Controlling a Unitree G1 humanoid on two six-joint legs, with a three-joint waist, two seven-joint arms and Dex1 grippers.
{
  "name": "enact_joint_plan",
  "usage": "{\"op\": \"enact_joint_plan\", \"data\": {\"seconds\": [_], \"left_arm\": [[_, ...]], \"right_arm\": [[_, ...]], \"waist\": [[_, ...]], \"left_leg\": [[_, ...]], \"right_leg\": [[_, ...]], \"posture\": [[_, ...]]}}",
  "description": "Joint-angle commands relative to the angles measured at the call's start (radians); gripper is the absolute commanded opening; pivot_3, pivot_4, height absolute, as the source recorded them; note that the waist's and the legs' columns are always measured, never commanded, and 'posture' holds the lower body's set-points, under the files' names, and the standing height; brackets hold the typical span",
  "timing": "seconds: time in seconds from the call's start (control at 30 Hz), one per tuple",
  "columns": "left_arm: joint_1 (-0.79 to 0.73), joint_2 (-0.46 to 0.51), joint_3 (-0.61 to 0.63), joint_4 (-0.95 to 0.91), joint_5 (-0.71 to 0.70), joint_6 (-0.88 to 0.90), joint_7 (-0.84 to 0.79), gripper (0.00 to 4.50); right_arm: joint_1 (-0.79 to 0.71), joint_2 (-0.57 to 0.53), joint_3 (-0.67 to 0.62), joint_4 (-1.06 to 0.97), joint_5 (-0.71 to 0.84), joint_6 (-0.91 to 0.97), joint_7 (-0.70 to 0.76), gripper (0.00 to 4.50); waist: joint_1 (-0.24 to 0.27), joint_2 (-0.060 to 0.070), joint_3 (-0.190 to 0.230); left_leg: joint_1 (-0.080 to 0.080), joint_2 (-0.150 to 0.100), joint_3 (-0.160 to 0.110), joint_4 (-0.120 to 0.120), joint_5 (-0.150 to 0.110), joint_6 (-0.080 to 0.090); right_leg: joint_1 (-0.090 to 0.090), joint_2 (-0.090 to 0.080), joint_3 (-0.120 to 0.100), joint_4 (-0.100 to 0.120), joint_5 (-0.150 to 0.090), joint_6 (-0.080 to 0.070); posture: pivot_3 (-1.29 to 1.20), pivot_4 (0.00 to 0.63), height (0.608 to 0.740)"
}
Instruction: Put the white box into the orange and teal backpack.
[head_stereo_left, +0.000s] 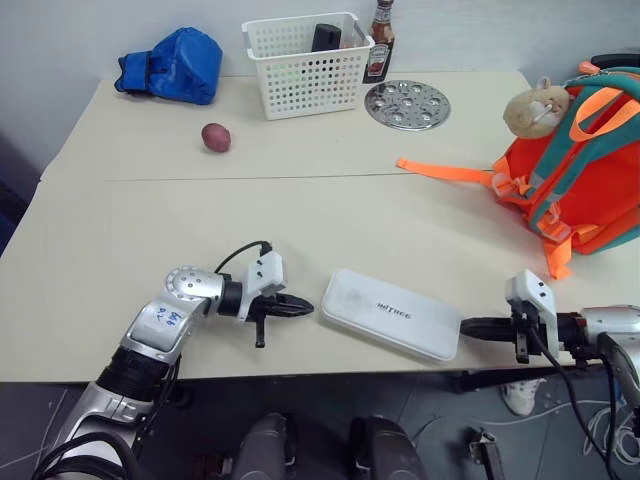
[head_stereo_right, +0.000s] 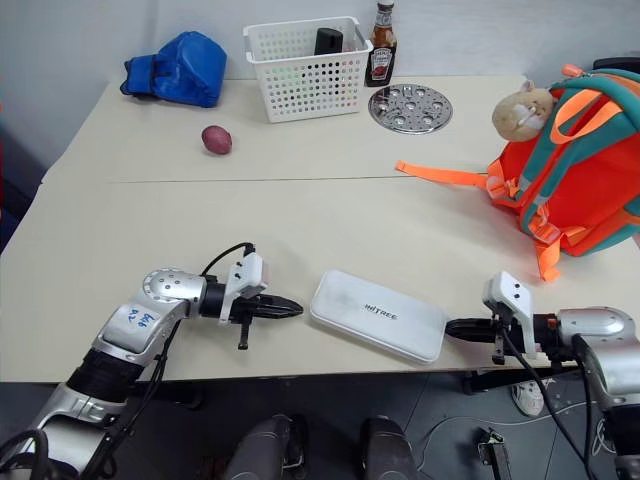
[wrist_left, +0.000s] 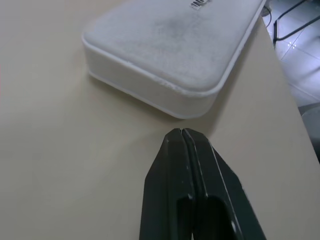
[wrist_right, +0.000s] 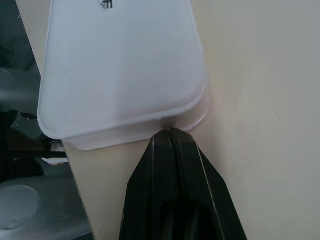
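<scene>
While the white box (head_stereo_left: 391, 313) lies flat at the lower middle of the head view, near the table's (head_stereo_left: 300, 220) front edge, your two grippers flank its short ends. Your left gripper (head_stereo_left: 303, 309), fingers pressed together with nothing between them, sits just beside the box's left end. Your right gripper (head_stereo_left: 468, 326), likewise pinched closed and empty, has its tip at the box's right end. The orange and teal backpack (head_stereo_left: 580, 180) stands at the right edge, well apart.
</scene>
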Motion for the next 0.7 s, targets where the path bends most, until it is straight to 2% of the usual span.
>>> {"op": "enact_joint_plan", "data": {"seconds": [0.03, 0.2, 0.37, 0.53, 0.6, 0.7], "left_arm": [[-0.010, -0.018, -0.015, -0.013, 0.028, -0.023, 0.008, 0.02], [0.014, -0.023, 0.002, -0.045, 0.025, -0.004, 0.019, 0.02], [0.077, 0.059, 0.064, -0.110, 0.003, 0.019, 0.004, 0.02], [0.156, 0.186, 0.160, -0.149, -0.049, 0.029, -0.064, 0.02], [0.121, 0.184, 0.178, -0.095, -0.039, 0.009, -0.042, 0.02], [0.004, 0.114, 0.166, 0.034, 0.001, -0.045, 0.011, 0.02]], "right_arm": [[-0.042, 0.019, 0.011, 0.007, -0.005, -0.003, -0.012, 0.00], [-0.138, 0.067, 0.054, 0.077, -0.041, -0.024, -0.030, 0.00], [-0.246, 0.109, 0.090, 0.181, -0.102, -0.078, -0.052, 0.00], [-0.256, 0.084, 0.085, 0.203, -0.107, -0.092, -0.026, 0.00], [-0.241, 0.070, 0.079, 0.193, -0.098, -0.087, -0.010, 0.00], [-0.197, 0.045, 0.073, 0.151, -0.080, -0.072, 0.021, 0.00]], "waist": [[0.000, 0.000, 0.000], [-0.003, 0.000, 0.000], [-0.009, 0.000, 0.000], [-0.007, 0.000, 0.000], [0.000, 0.000, 0.000], [0.021, 0.000, 0.000]], "left_leg": [[0.000, 0.000, 0.000, 0.000, 0.000, 0.000], [0.000, 0.000, 0.000, 0.001, 0.000, 0.000], [0.001, 0.001, 0.000, 0.001, 0.000, -0.001], [0.001, 0.001, -0.001, 0.000, 0.001, -0.001], [0.001, 0.001, -0.001, 0.000, 0.001, -0.001], [0.000, -0.001, -0.004, 0.001, 0.001, 0.000]], "right_leg": [[0.000, 0.000, 0.000, 0.000, 0.000, 0.000], [0.000, 0.000, 0.000, 0.000, 0.000, 0.000], [0.000, 0.000, 0.000, 0.003, 0.000, 0.000], [-0.001, 0.000, -0.001, 0.003, 0.000, 0.000], [0.000, -0.001, -0.001, 0.003, 0.000, 0.000], [0.002, -0.002, -0.002, 0.001, 0.000, 0.000]], "posture": [[0.00, 0.150, 0.740], [0.00, 0.150, 0.740], [0.00, 0.150, 0.740], [0.00, 0.150, 0.740], [0.00, 0.150, 0.740], [0.00, 0.150, 0.740]]}}
